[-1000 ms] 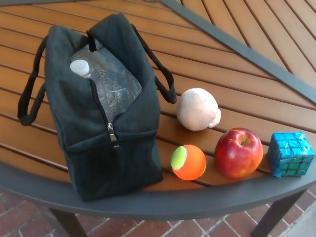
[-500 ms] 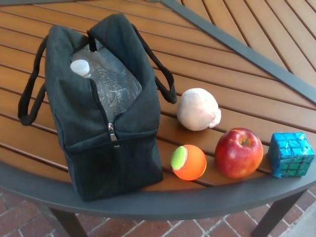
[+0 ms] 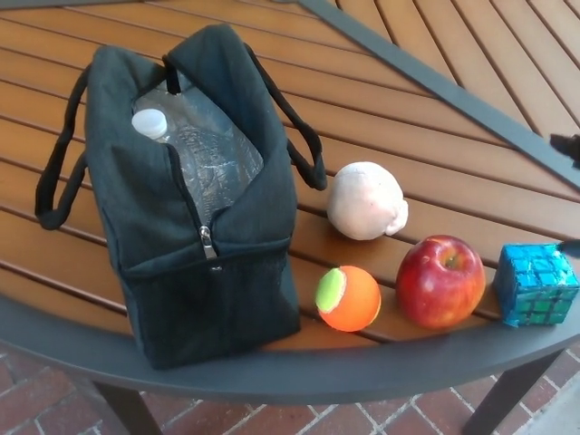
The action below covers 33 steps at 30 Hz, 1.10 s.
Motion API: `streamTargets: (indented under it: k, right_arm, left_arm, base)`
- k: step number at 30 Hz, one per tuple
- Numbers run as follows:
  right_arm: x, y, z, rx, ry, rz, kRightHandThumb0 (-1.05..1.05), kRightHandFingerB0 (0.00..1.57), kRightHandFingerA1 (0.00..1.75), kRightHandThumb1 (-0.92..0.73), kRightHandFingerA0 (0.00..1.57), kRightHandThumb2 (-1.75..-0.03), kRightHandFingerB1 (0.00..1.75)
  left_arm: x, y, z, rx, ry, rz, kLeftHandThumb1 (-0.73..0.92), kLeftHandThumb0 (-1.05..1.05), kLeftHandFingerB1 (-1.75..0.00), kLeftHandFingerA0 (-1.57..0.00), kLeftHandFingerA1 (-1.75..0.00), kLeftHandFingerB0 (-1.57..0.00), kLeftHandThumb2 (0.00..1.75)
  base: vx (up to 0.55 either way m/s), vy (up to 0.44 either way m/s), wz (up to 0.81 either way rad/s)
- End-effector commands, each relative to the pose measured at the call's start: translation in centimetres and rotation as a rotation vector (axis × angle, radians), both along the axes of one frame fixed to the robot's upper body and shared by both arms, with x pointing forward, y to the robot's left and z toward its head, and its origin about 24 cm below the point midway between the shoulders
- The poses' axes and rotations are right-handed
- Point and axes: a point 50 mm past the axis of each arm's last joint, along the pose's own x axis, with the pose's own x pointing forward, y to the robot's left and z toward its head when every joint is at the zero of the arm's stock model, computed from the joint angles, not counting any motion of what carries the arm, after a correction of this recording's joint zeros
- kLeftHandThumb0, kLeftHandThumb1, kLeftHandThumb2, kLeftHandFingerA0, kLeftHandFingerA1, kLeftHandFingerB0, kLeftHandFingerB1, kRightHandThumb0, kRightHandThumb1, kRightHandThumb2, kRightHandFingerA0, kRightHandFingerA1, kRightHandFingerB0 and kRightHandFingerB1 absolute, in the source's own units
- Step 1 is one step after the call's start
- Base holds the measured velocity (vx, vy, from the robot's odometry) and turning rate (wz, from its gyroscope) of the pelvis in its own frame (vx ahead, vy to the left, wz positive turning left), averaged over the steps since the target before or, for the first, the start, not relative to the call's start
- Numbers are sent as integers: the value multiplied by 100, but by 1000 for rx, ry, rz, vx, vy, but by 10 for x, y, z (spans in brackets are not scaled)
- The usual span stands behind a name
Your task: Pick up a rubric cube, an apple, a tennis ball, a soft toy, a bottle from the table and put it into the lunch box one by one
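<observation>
A black lunch box (image 3: 208, 272) stands open on the left of the wooden table, and a clear bottle (image 3: 213, 159) with a white cap lies inside it. To its right sit a white soft toy (image 3: 365, 201), an orange and green tennis ball (image 3: 348, 298), a red apple (image 3: 440, 281) and a blue cube (image 3: 536, 284) near the front edge. Two dark tips of my right hand (image 3: 567, 147) show at the right edge, above and behind the cube, touching nothing. My left hand is out of sight.
The slatted table (image 3: 435, 154) has a grey metal rim (image 3: 381, 367) along the front and a grey bar crossing the back right. The bag's handles (image 3: 56, 172) hang to both sides. Brick floor lies below.
Dark tips of my right hand have come in at the right edge. The whole picture has shifted slightly to the right; the objects have not moved.
</observation>
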Motion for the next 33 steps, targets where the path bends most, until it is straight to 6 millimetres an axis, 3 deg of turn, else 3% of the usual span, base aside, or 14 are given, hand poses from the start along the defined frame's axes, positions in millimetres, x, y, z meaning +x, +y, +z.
streamTargets:
  k: [1,14,15,16,17,21,22,23,24,25,26,30,31,33]
  right_arm:
    - [11,6,-19,-54,35,4,-90,1,10,-51,0,-89,7]
    - [4,30,-52,-148,198,121,-87,2,7,-49,0,-86,5]
    - [5,30,-58,-171,213,121,-89,17,2,-50,0,-83,0]
    - [5,31,-60,-178,217,122,-89,17,2,-50,0,-83,0]
    - [6,30,-62,-189,222,119,-89,15,3,-50,0,-83,0]
    - [6,26,-66,-206,235,98,-88,17,1,-49,0,-81,1]
    - [6,26,-70,-224,241,93,-79,13,9,-44,0,-81,14]
    - [7,25,-73,-235,247,89,-78,13,8,-44,0,-81,15]
    - [7,25,-74,-238,250,88,-78,13,8,-44,0,-81,15]
    - [6,25,-76,-251,262,92,-78,13,9,-44,0,-81,13]
    - [6,25,-77,-258,269,97,-78,13,9,-44,0,-81,13]
    - [6,25,-80,-280,280,100,-77,13,9,-44,0,-80,16]
    - [4,24,-83,-309,293,105,-69,1,17,-39,0,-80,22]
    - [1,20,-89,-358,315,115,-69,0,16,-39,0,-77,21]
  left_arm:
    - [-1,6,1,27,-11,3,54,10,-102,-105,-119,-94,106]
    - [6,8,1,21,-23,12,55,9,-102,-104,-121,-93,106]
    - [8,7,1,10,-35,28,55,11,-108,-108,-124,-98,111]
    - [8,7,1,6,-38,33,55,11,-108,-108,-124,-98,111]
    - [9,6,1,9,-34,33,56,6,-100,-103,-106,-97,115]
    - [8,6,1,13,-32,29,56,5,-100,-102,-106,-97,115]
    - [7,7,1,11,-36,26,53,11,-107,-104,-123,-95,113]
    - [7,7,1,11,-39,28,54,13,-104,-107,-112,-100,115]
    - [7,7,2,11,-40,29,54,13,-104,-107,-112,-100,115]
    - [7,7,2,13,-40,26,55,11,-107,-105,-123,-96,112]
    - [7,7,3,14,-39,23,55,11,-107,-105,-123,-96,112]
    - [7,7,5,20,-33,14,55,10,-105,-105,-123,-95,111]
    - [6,7,4,23,-32,8,55,6,-101,-103,-106,-98,116]
    - [5,8,3,26,-29,-2,55,6,-100,-102,-105,-97,115]
  base:
    - [0,0,0]
    - [0,0,0]
    - [0,0,0]
    - [0,0,0]
    - [0,0,0]
    - [0,0,0]
    - [0,0,0]
    - [0,0,0]
    - [0,0,0]
    - [0,0,0]
    - [0,0,0]
    - [0,0,0]
    - [0,0,0]
    - [0,0,0]
